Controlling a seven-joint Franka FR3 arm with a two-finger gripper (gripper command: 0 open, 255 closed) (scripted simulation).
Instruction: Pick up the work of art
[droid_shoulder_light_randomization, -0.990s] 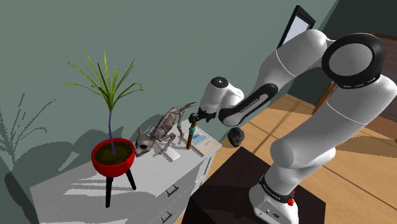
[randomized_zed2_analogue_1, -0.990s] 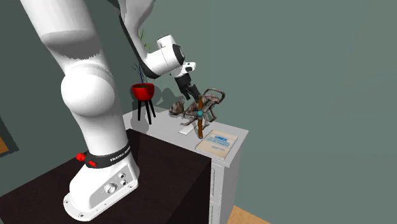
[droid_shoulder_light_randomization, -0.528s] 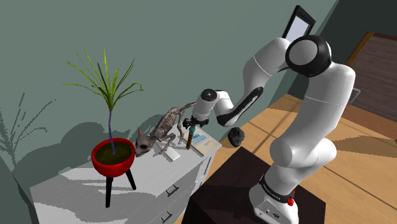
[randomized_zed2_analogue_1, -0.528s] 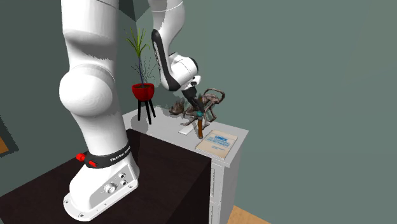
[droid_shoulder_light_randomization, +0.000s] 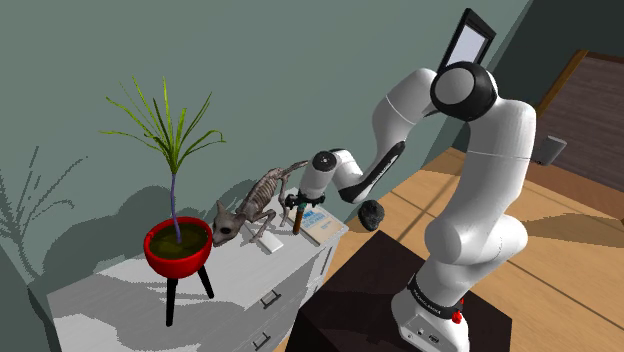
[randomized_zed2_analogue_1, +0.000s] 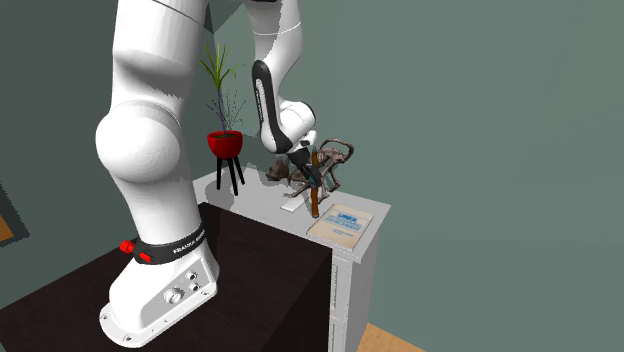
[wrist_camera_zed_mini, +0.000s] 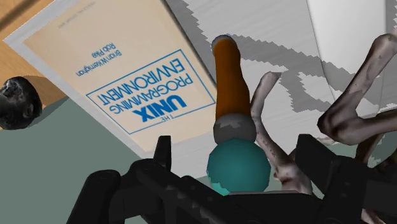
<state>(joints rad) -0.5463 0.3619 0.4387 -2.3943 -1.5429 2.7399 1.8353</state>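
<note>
A slim brown post (droid_shoulder_light_randomization: 297, 221) with a teal ball (wrist_camera_zed_mini: 238, 167) near its top stands upright at the near end of the white cabinet (droid_shoulder_light_randomization: 120, 300). It is beside a grey animal-skeleton sculpture (droid_shoulder_light_randomization: 255, 203). My gripper (droid_shoulder_light_randomization: 298, 203) has come down over the post's top. In the wrist view the gripper (wrist_camera_zed_mini: 236, 153) is open, its fingers (wrist_camera_zed_mini: 163, 154) on either side of the teal ball with a gap on each side. The skeleton's bones (wrist_camera_zed_mini: 356, 95) lie close beside the far finger. In the second exterior view the gripper (randomized_zed2_analogue_1: 308, 172) sits over the post (randomized_zed2_analogue_1: 315, 203), in front of the skeleton (randomized_zed2_analogue_1: 337, 157).
A tan and white UNIX book (wrist_camera_zed_mini: 127, 70) lies flat beside the post, at the cabinet's corner (randomized_zed2_analogue_1: 345, 222). A red tripod pot (droid_shoulder_light_randomization: 178, 246) with a spiky plant stands further along. A dark lump (droid_shoulder_light_randomization: 372, 213) lies on the wooden floor. The dark stand (droid_shoulder_light_randomization: 380, 290) abuts the cabinet.
The arm has folded upward at the elbow and the hand has swung down and toward the skeleton, bringing the gripper onto the post's top. Post, skeleton and book have not moved.
</note>
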